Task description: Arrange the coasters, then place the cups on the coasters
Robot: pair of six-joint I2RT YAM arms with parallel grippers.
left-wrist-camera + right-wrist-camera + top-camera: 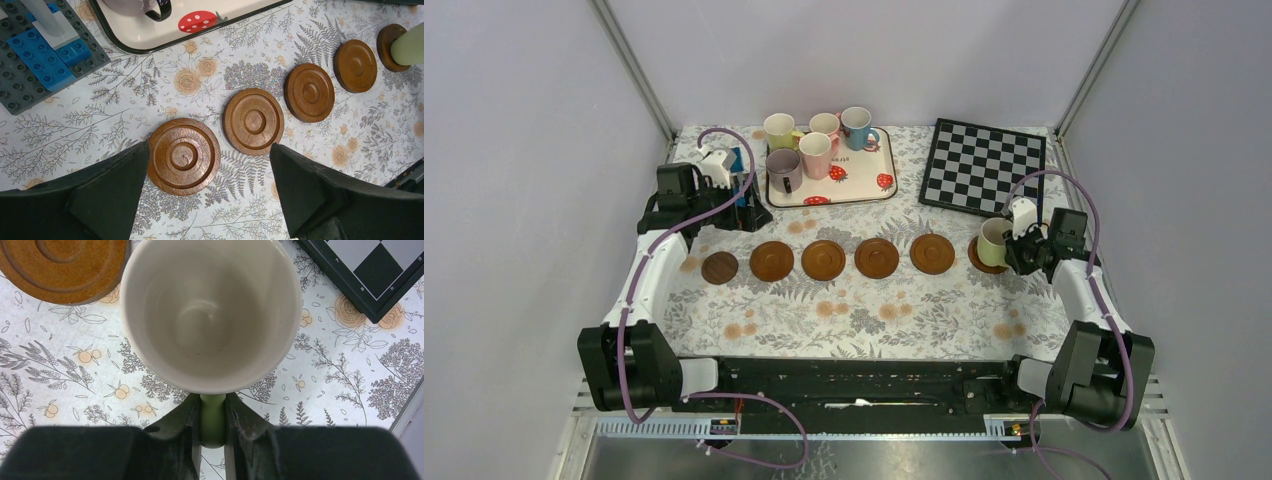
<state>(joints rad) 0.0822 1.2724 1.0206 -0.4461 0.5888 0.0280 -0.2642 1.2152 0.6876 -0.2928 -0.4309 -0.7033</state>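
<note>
Six brown coasters lie in a row across the table: a small dark one [720, 268], then four [771, 261] [823, 260] [876, 258] [932, 254], and a last one [977, 258] at the right end. My right gripper [212, 402] [1016, 248] is shut on the handle of the green cup [210, 315] [995, 242], upright over that last coaster's right part; whether it rests there I cannot tell. Five more cups [816, 155] stand on the tray [864, 192]. My left gripper [209, 146] [749, 205] hangs open above the row's left coasters [184, 156], holding nothing.
A black-and-white chessboard [984, 165] [380, 270] lies at the back right, close behind the green cup. Blue bricks on a grey baseplate [20, 85] sit beside the tray's left end, near my left gripper. A flowered cloth [864, 315] covers the table.
</note>
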